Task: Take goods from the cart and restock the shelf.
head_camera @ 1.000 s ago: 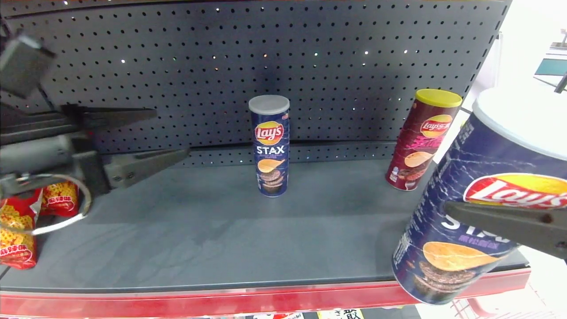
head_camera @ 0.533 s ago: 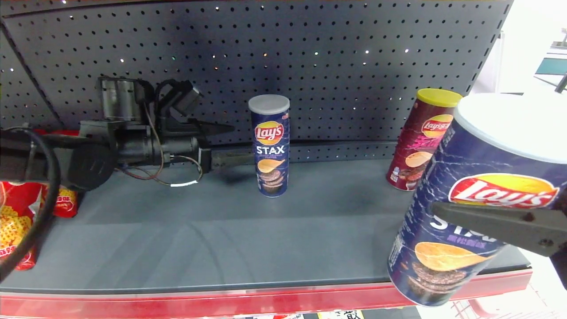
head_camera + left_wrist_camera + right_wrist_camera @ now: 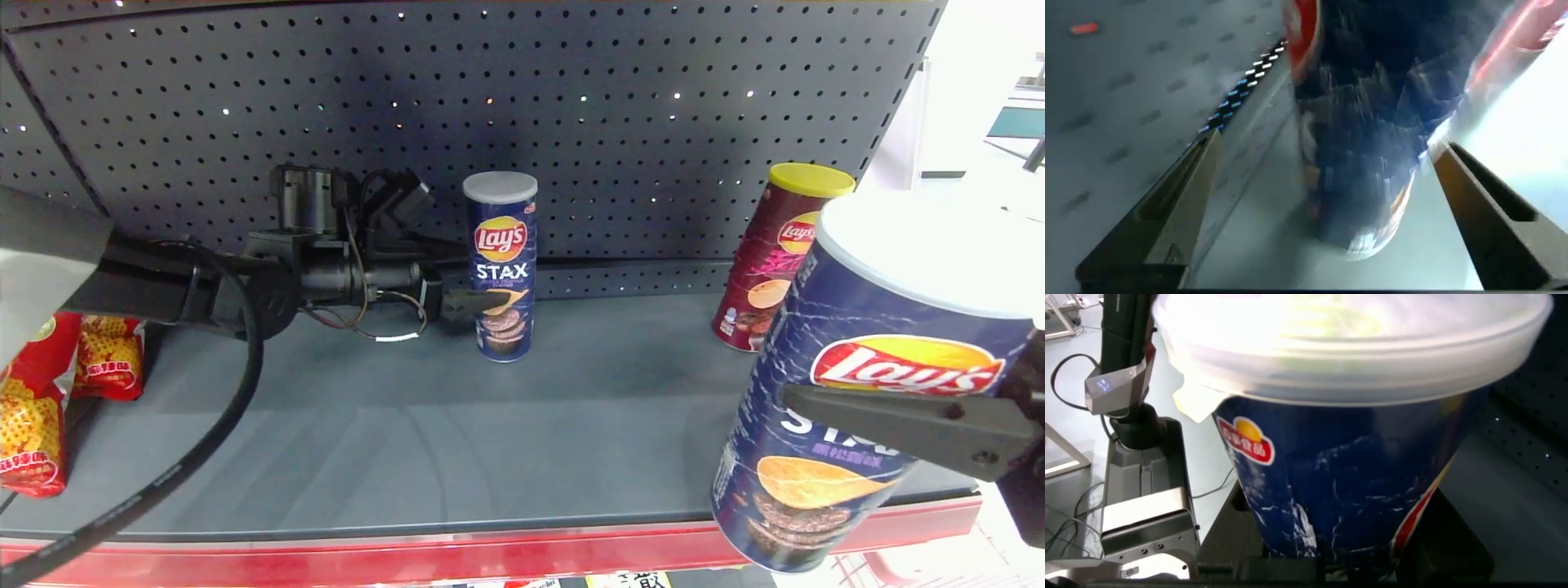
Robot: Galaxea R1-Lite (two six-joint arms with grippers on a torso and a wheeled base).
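Observation:
A blue chip can (image 3: pixel 500 265) with a grey lid stands upright at the middle back of the shelf deck (image 3: pixel 392 441). My left gripper (image 3: pixel 495 297) reaches it from the left and is open, with one finger in front of the can and the other behind. In the left wrist view the can (image 3: pixel 1364 139) sits between the spread fingers (image 3: pixel 1167 220) with a gap on each side. My right gripper (image 3: pixel 886 412) is shut on a second blue chip can (image 3: pixel 865 392), held tilted at the shelf's front right corner. That can (image 3: pixel 1355 482) shows its white lid close up.
A maroon chip can (image 3: pixel 775 261) with a yellow lid stands at the back right. Red snack bags (image 3: pixel 33 408) lie at the left end. A pegboard wall (image 3: pixel 522 106) closes the back and a red lip (image 3: pixel 408 559) runs along the front. Open deck lies between the cans.
My left arm has swept in from the far left along the shelf until its open fingers straddle the standing blue can. The right gripper's can has drifted slightly left.

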